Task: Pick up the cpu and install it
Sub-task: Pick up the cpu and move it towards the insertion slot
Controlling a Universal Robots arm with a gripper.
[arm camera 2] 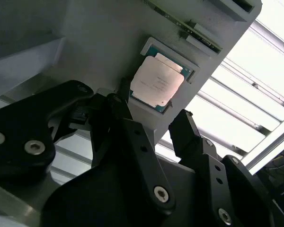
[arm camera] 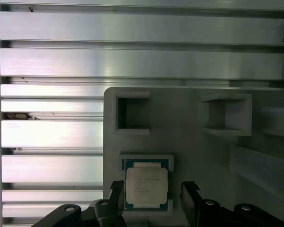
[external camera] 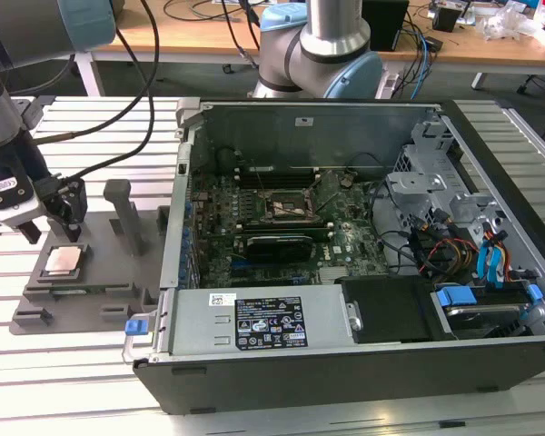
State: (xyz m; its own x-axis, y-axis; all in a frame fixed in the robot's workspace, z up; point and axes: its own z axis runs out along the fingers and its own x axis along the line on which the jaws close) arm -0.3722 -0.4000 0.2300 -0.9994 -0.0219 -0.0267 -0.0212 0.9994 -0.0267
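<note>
While the cpu (external camera: 62, 261) lies flat in its recess on the grey fixture (external camera: 100, 300), at the exterior view's left beside the open PC case (external camera: 345, 363), the gripper (external camera: 53, 232) hangs just above it. Its fingers (arm camera: 189, 191) are spread, one each side of the chip in both wrist views, holding nothing

Arm (external camera: 320, 50) base stands at back centre in the exterior view, with a link (external camera: 73, 18) crossing to the exterior view's left. Wrist (external camera: 2, 127) points down. Gripper (external camera: 53, 234) sits low and vertical, black fingers (external camera: 73, 213) spread. In both wrist views the gripper (arm camera 2: 154, 101) (arm camera: 152, 185) is wide, with a clear gap between its two fingers (arm camera: 191, 194).
</note>
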